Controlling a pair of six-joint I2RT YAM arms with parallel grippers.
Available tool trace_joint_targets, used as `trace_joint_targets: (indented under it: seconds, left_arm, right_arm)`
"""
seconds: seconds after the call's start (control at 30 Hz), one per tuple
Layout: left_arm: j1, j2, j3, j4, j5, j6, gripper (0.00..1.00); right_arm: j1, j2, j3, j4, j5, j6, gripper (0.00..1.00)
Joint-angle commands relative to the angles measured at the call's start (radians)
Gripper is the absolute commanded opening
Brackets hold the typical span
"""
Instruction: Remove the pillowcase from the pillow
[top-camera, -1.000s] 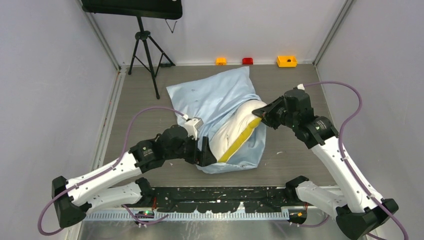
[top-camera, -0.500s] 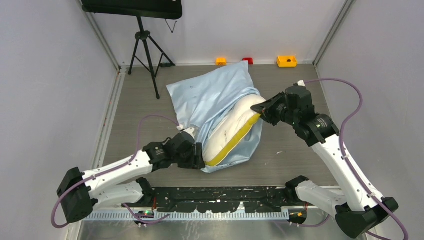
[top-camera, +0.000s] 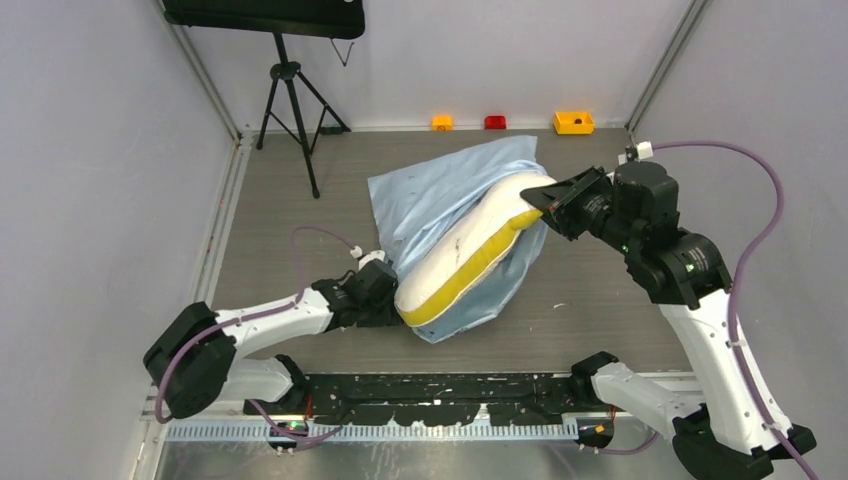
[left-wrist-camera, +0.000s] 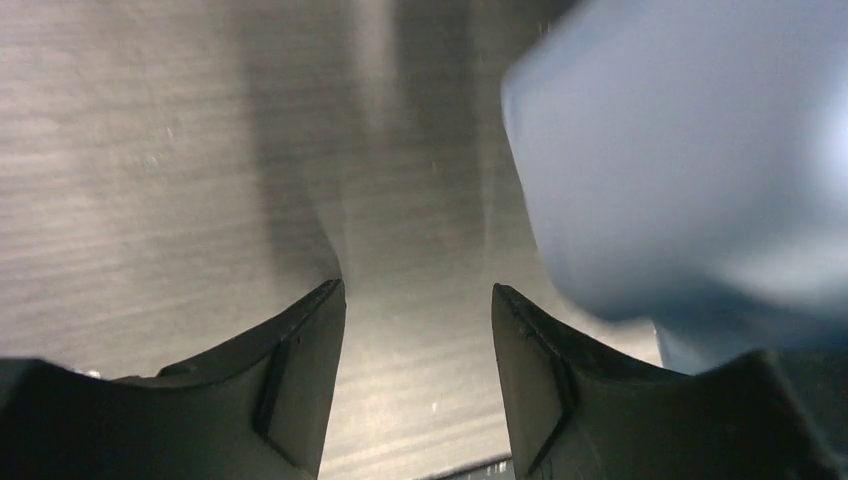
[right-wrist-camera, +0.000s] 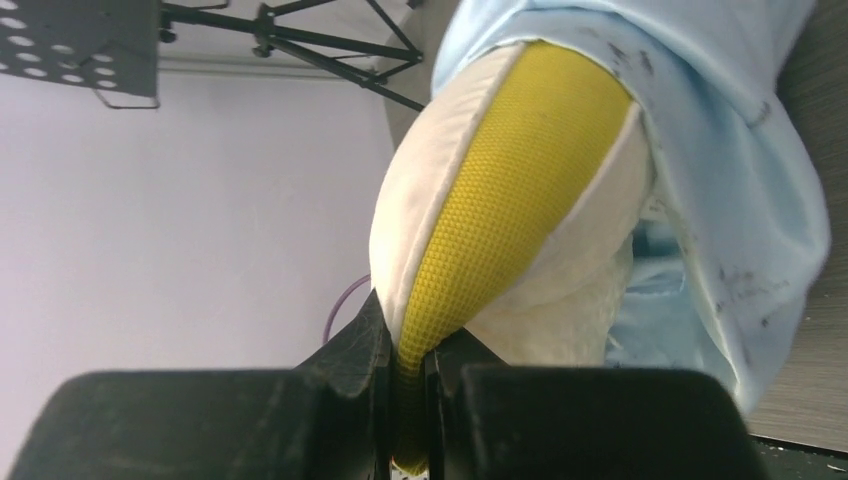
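Note:
The white pillow (top-camera: 470, 255) with its yellow side band (top-camera: 460, 284) lies slanted mid-table, half out of the light-blue pillowcase (top-camera: 435, 190), which still wraps its far side and underside. My right gripper (top-camera: 533, 203) is shut on the pillow's far right corner; in the right wrist view the yellow band (right-wrist-camera: 510, 210) is pinched between my fingers (right-wrist-camera: 365, 345), with the pillowcase (right-wrist-camera: 740, 180) to the right. My left gripper (top-camera: 392, 305) is open and empty, low on the table by the pillow's near left end. In the left wrist view the pillowcase (left-wrist-camera: 690, 150) bulges beside my right finger (left-wrist-camera: 540, 380).
A black tripod (top-camera: 295, 100) stands at the back left. Small orange (top-camera: 442, 122), red (top-camera: 495, 122) and yellow (top-camera: 573, 122) objects sit along the back wall. The black base rail (top-camera: 440, 395) runs along the near edge. Grey walls close in both sides.
My right gripper has pulled the pillow corner up, sliding more pillow out of the case. My left gripper has come down close to the table and now holds nothing.

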Motion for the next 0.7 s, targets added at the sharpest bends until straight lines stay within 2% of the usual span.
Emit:
trace_joint_targets:
  seconds: [0.0, 0.1, 0.23, 0.37, 0.5, 0.67]
  left_arm:
    - [0.016, 0.078, 0.038, 0.18, -0.145, -0.009, 0.57]
    - [0.016, 0.149, 0.078, 0.205, -0.179, -0.017, 0.57]
    - [0.018, 0.223, 0.075, 0.331, -0.179, -0.021, 0.59]
    - [0.022, 0.232, 0.163, 0.255, -0.202, 0.05, 0.6]
    - [0.025, 0.109, 0.2, 0.132, -0.231, 0.096, 0.65]
    - [0.03, -0.118, 0.2, -0.031, -0.168, 0.101, 0.72]
  right_arm:
    - [-0.005, -0.046, 0.118, 0.082, -0.013, 0.012, 0.0]
    - [-0.005, -0.052, 0.139, 0.083, -0.043, 0.01, 0.0]
    - [-0.004, -0.053, 0.169, 0.082, -0.127, -0.026, 0.0]
    - [-0.004, -0.085, 0.14, 0.093, -0.115, -0.092, 0.0]
    - [-0.005, -0.127, 0.057, 0.092, -0.027, -0.146, 0.0]
    - [-0.005, -0.142, -0.026, 0.093, 0.035, -0.184, 0.0]
